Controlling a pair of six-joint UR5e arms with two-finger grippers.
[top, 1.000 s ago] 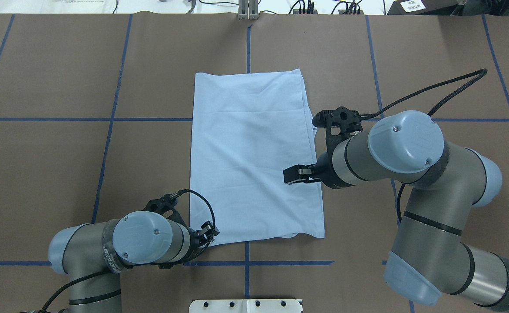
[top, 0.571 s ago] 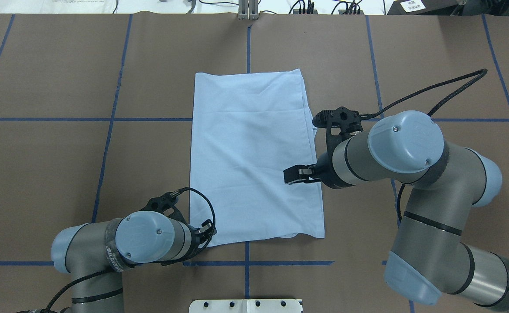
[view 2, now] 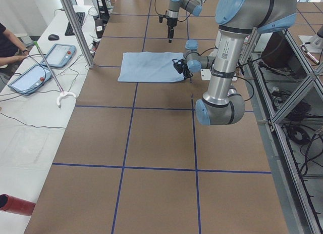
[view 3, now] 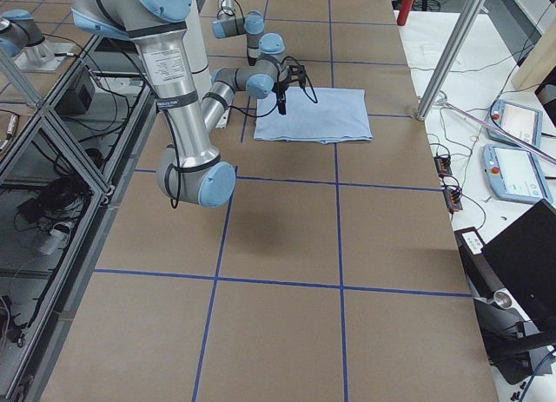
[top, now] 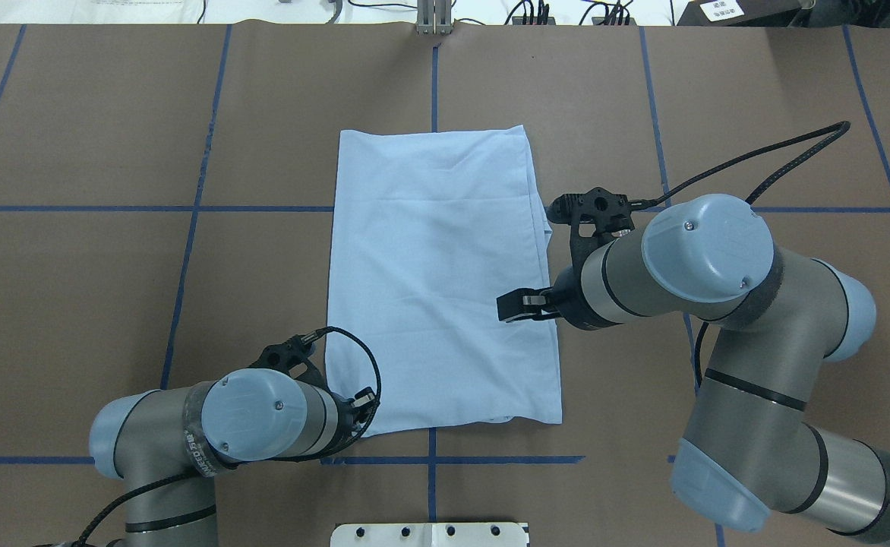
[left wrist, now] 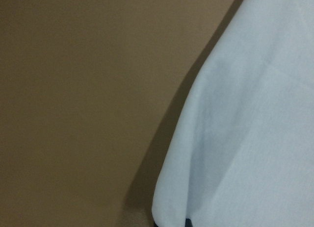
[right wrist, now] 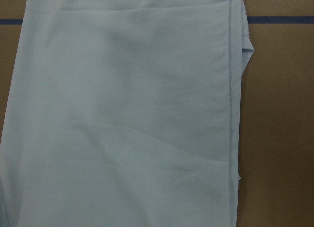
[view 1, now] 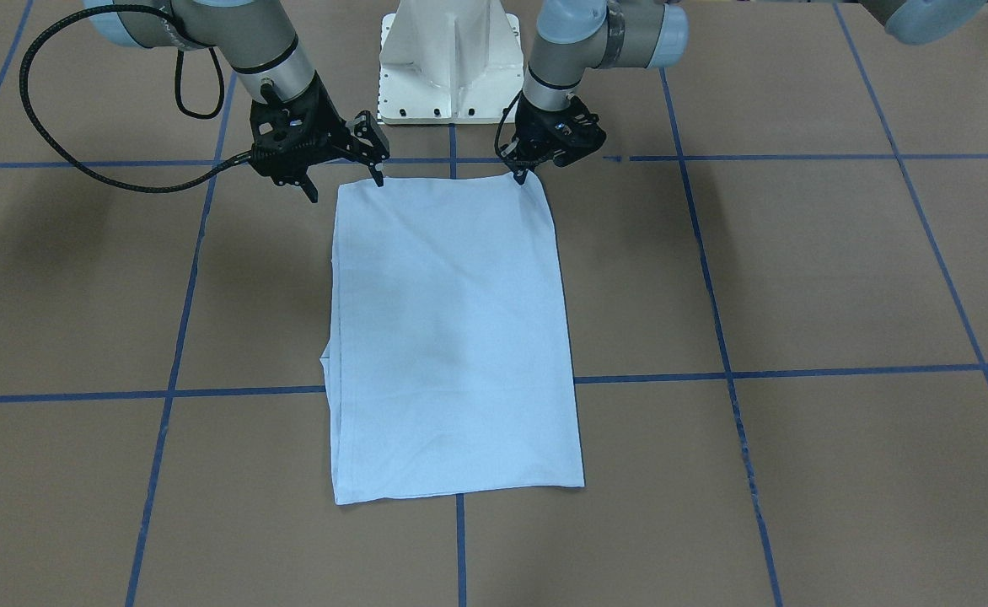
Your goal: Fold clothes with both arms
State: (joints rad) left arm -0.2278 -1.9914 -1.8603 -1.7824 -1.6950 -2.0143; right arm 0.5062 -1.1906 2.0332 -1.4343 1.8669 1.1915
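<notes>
- Starting left of the white pedestal base (top: 430, 533), we find the left gripper (view 1: 522, 171) low at the corner of the T-shirt (top: 441, 281) nearest the base. Its fingers look pressed together there, and the wrist view shows that corner raised off the table (top: 111, 114), so we judge it to be pinching the cloth.
- Straight out from the base, the T-shirt lies flat as a long rectangle with a short edge toward the base. We expect it to be light, soft and limp. It will sag between holds and may slide on the smooth table, so we would take both base-side corners and pinch through all layers.
- Right of the base, the right gripper (view 1: 346, 187) hangs over the T-shirt's right long edge with its fingers spread, holding nothing.
- Collar, label and print are out of sight, folded inside we suppose. Only a small flap (right wrist: 247, 44) pokes from the right long edge. The left wrist view is blurred and cuts off the fingertips, and in the overhead view the arm covers one right finger.
</notes>
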